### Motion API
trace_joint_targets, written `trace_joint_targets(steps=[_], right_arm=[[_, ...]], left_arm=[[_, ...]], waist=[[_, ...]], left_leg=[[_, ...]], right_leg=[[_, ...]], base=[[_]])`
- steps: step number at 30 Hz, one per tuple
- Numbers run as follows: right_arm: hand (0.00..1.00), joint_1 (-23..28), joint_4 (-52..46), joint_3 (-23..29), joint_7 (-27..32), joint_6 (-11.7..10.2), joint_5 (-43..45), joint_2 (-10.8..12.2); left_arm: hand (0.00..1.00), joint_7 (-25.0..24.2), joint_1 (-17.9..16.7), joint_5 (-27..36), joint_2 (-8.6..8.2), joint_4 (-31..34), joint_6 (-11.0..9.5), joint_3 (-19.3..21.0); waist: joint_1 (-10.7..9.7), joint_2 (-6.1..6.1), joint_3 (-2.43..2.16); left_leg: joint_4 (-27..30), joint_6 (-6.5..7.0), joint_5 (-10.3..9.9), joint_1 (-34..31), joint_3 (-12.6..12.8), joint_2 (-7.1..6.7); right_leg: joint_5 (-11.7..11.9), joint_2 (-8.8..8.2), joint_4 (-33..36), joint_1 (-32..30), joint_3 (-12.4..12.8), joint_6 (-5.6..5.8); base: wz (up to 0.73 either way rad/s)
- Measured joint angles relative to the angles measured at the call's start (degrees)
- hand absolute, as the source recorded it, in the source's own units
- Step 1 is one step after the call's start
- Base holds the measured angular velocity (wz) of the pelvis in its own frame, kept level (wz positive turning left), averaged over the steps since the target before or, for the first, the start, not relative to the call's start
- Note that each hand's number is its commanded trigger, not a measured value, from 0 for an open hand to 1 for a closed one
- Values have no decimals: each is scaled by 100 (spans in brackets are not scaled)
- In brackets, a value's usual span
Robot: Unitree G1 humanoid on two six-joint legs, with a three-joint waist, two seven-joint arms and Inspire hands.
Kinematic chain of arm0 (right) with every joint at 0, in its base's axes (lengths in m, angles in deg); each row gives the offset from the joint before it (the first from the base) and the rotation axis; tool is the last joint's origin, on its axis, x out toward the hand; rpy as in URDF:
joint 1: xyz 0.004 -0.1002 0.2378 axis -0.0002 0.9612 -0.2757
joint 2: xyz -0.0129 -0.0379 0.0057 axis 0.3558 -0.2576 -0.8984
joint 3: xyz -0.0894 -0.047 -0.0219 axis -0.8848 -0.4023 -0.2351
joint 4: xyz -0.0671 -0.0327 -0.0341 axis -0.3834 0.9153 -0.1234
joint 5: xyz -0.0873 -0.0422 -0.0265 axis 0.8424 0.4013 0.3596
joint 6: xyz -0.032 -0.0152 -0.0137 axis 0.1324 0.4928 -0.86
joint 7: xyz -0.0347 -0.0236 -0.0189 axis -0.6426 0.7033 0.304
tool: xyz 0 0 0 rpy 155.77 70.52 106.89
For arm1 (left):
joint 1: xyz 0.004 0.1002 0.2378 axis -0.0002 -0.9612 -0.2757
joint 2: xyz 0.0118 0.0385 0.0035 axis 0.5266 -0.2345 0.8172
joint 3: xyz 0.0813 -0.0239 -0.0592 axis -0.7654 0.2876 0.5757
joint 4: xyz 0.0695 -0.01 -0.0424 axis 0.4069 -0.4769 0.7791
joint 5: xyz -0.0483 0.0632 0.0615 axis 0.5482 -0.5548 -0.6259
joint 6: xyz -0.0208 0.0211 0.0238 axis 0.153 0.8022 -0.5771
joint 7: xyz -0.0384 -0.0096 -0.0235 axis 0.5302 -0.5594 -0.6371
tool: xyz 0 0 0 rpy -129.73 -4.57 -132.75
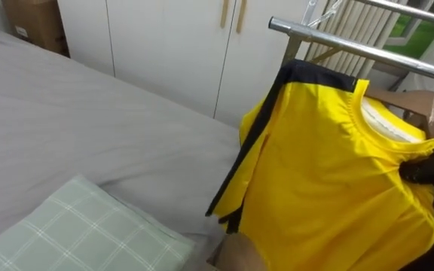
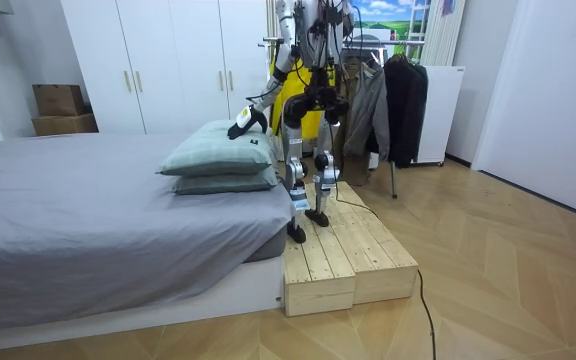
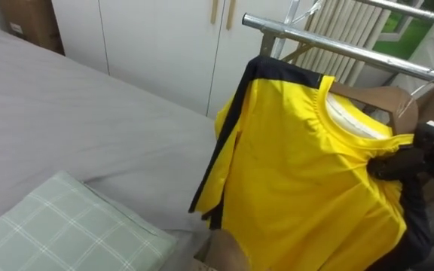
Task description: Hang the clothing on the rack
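At the far left a box [image 1: 32, 22] is standing beside the white wardrobe [image 1: 172, 45], behind the grey bed [image 1: 89, 128]. A checked pillow [image 1: 81, 226] is lying on the bed, near the lower left edge. In the room view the robot is standing on a wooden platform [image 2: 343, 260] just beside the bed. Its left hand [image 2: 240, 122] is hanging over the pillow, and I cannot tell how its fingers are standing. Further right, the yellow shirt [image 1: 322, 181] with dark trim is hanging spread wide, with its collar up just below the metal rail [image 1: 330, 41]. A brown thing [image 1: 417, 105] is showing behind the collar. At the right edge the dark right hand [image 1: 428, 169] is pinching the shirt at the shoulder, beside the collar.
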Motion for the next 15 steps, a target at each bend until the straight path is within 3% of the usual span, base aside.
trace_joint_targets(steps=[5, 15], right_arm=[[100, -388, 4, -163, 362, -4, 441, -2], [100, -542, 0, -160, 907, -4, 471, -174]], left_arm=[[0, 89, 10, 33, 37, -1, -2, -9], [0, 322, -2, -27, 31, -208, -143, -2]], waist=[[-22, -56, 37], [-2, -140, 33]], left_leg=[[-1, -10, 6, 0, -34, -3], [0, -10, 6, 85, -101, 13]], right_leg=[[-47, 8, 73, -36, 15, -20], [-61, 5, -43, 138, -77, -44]], base=[[-1], [4]])
